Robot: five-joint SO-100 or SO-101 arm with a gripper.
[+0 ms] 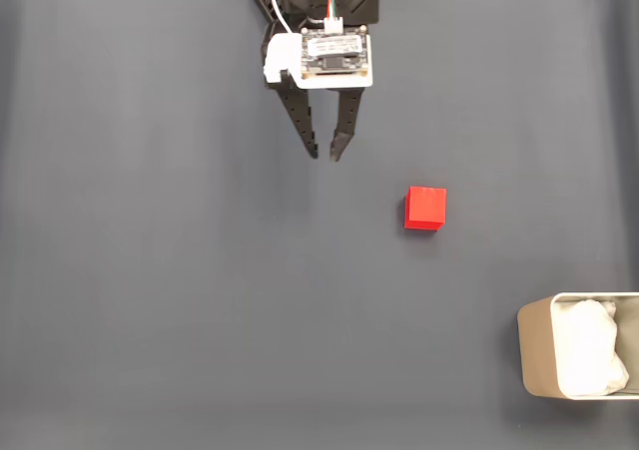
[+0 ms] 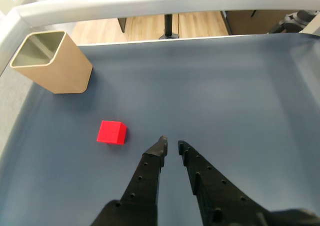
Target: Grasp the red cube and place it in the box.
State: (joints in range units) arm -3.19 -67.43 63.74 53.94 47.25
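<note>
In the fixed view, red cube [image 1: 425,209] lies between jaws [image 1: 323,156] and box [image 1: 535,355].

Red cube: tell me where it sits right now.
In the fixed view the red cube lies on the dark mat right of centre, below and right of the gripper and up-left of the box, touching neither.

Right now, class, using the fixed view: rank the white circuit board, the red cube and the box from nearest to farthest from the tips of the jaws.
Measured from the gripper:
1. White circuit board, straight above the tips, on the arm itself.
2. Red cube, below and to the right on the dark mat.
3. Box, far off in the bottom right corner.
</note>
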